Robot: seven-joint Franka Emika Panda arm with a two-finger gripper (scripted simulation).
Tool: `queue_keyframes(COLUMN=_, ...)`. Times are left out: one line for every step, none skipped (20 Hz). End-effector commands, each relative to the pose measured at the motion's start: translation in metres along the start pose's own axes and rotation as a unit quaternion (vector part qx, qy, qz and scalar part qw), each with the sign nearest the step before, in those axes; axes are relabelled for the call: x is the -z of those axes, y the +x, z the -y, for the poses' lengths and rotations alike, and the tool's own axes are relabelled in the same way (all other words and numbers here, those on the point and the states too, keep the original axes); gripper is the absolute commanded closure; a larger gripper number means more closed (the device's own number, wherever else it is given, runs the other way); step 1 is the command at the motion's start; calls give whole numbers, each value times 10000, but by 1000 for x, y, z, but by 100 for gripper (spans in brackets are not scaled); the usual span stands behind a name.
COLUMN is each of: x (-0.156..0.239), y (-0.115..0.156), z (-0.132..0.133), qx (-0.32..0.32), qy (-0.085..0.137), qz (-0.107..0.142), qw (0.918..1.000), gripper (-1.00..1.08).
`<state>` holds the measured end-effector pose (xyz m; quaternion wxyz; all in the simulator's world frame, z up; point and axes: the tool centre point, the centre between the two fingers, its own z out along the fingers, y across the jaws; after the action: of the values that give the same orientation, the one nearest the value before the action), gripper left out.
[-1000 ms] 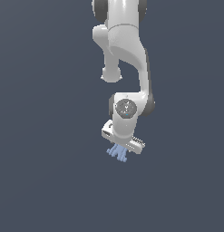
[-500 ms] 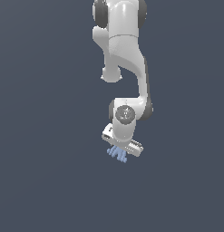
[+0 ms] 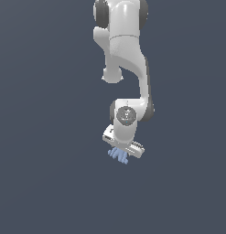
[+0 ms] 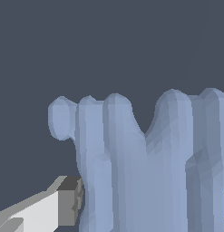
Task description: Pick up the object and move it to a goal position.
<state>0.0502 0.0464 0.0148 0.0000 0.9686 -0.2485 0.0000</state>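
The object (image 3: 118, 156) is a small light-blue piece with ridged, wavy arms, seen just under my white gripper (image 3: 121, 152) in the exterior view. In the wrist view the object (image 4: 131, 172) fills most of the frame, its rounded lobes pointing away from the camera. One grey-padded fingertip (image 4: 70, 199) presses against its side; the other finger shows only as a sliver at the frame's edge. The gripper is shut on the object. Whether the object touches the ground I cannot tell.
The white arm (image 3: 126, 59) hangs down from the top of the exterior view. Around it there is only a plain dark grey-blue ground (image 3: 45, 183). No goal marker shows.
The gripper alone has shifted slightly downward in the exterior view over the last second. The grip on the object is new.
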Motion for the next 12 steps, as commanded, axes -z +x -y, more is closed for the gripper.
queue_keyframes(x=0, y=0, z=0, qx=0, qy=0, qz=1, qw=10000, gripper=108)
queue_keyframes(x=0, y=-1, z=0, qx=0, qy=0, qz=1, qw=10000, gripper=108)
queue_keyframes(x=1, y=-1, z=0, qx=0, qy=0, qz=1, qw=10000, gripper=108)
queue_keyframes(x=2, y=-3, z=1, qx=0, qy=0, qz=1, qw=10000, gripper=108)
queue_keyframes(x=3, y=-4, z=1, qx=0, qy=0, qz=1, qw=10000, gripper=108)
queue_keyframes(x=4, y=-6, z=1, qx=0, qy=0, qz=1, qw=10000, gripper=108)
queue_keyframes(x=5, y=-8, z=2, qx=0, qy=0, qz=1, qw=10000, gripper=108)
queue_keyframes(x=7, y=-10, z=2, qx=0, qy=0, qz=1, qw=10000, gripper=108)
queue_keyframes(x=9, y=-13, z=3, qx=0, qy=0, qz=1, qw=10000, gripper=108)
queue_keyframes(x=11, y=-17, z=4, qx=0, qy=0, qz=1, qw=10000, gripper=108)
queue_keyframes(x=14, y=-20, z=4, qx=0, qy=0, qz=1, qw=10000, gripper=108)
queue_keyframes(x=17, y=-24, z=5, qx=0, qy=0, qz=1, qw=10000, gripper=108)
